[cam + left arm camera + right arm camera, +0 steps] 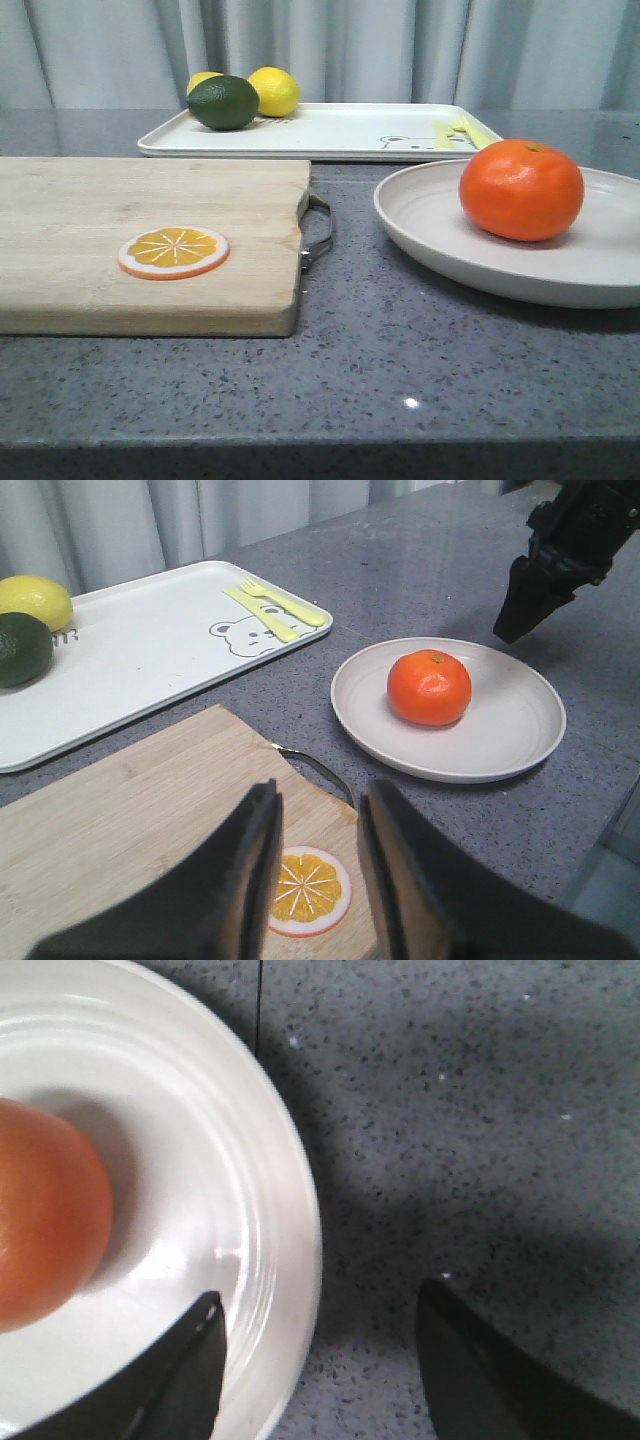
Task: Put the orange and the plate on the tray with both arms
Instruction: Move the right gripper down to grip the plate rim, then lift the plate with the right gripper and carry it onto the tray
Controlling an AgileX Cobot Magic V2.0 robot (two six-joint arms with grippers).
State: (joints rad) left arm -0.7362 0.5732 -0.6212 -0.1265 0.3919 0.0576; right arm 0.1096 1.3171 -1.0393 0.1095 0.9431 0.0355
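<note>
Right wrist view: the right hand (320,1360) is spread wide, its fingers straddling the rim of the plate (290,1230), one over the plate's inside and one over the grey desk (480,1110).

From the left wrist view, the left hand (318,865) hangs narrowly parted and empty above the wooden cutting board (120,820), over the orange slice (305,890) lying flat on it. Beyond the board's metal handle (320,770) the plate sits on the desk with the orange (429,687) resting near its middle, and the right hand hovers at the plate's far edge. Farther back lies the tray (150,650), apart from the plate, with its bear drawing (240,637), yellow cutlery print (275,608), two lemons (272,90) and a lime (222,102) at its other end.
</note>
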